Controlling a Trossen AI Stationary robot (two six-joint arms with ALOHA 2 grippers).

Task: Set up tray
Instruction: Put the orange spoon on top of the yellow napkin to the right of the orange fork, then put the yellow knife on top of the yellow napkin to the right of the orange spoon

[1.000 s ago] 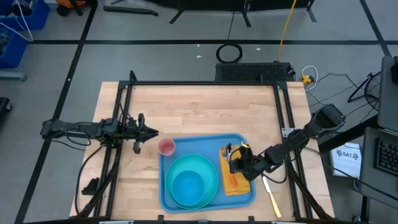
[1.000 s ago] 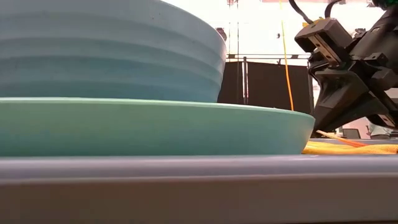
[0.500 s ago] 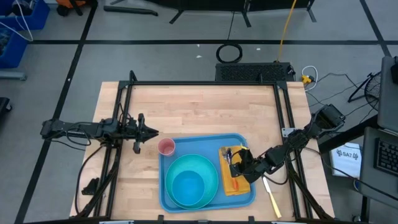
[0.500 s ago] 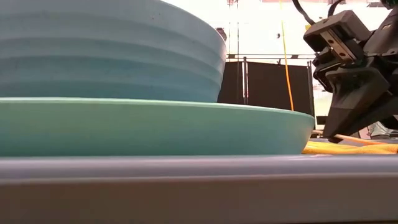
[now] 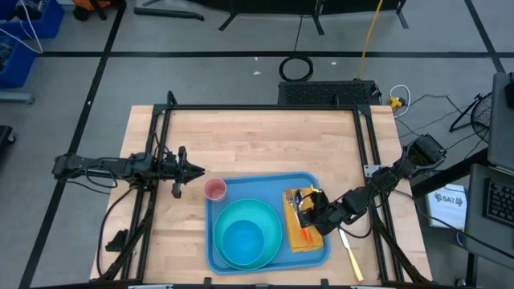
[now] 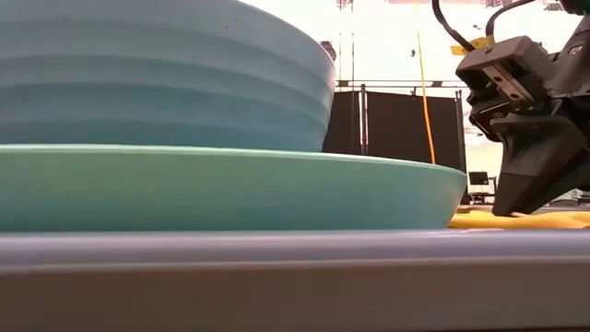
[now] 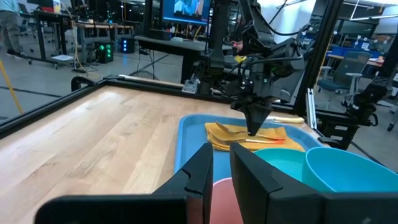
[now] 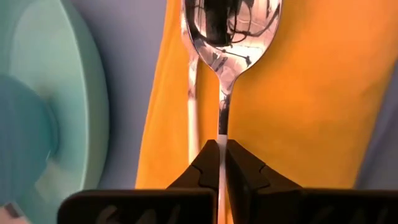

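The blue tray [image 5: 241, 181] lies at the table's near middle. On it are a turquoise plate [image 5: 227, 215] with a bowl [image 5: 243, 239], a pink cup [image 5: 214, 189] and a yellow-orange napkin [image 5: 315, 241]. My right gripper [image 5: 307, 210] stands over the napkin [image 8: 298, 93], shut on a spoon [image 8: 230, 25] with a silver bowl and an orange handle end [image 5: 303, 235]. A slim silver utensil [image 8: 192, 93] lies beside the spoon. My left gripper [image 5: 193, 170] waits level at the table's left, just left of the cup [image 7: 217, 196], open by a narrow gap, holding nothing. My right gripper pinches the spoon's thin silver neck [image 8: 221, 127], just behind its bowl, between its two fingertips. The fingers slant down from the table's right. The spoon lies along the napkin with its bowl facing up, toward the far edge. The low view shows the fingertips [image 6: 513, 208] down at the napkin [image 6: 475, 219].
A knife with a yellow handle [image 5: 350, 252] lies on the bare wood right of the tray. Black frame rails [image 5: 365, 136] run along the table's left, right and far sides. In the low view the plate [image 6: 230, 189] and the tray's rim [image 6: 277, 254] fill the foreground.
My right gripper has tipped, its fingertips swinging down and toward the table's right, still shut on the spoon. The orange handle, which stuck out slanting above the napkin in the low view, has come down and no longer shows there.
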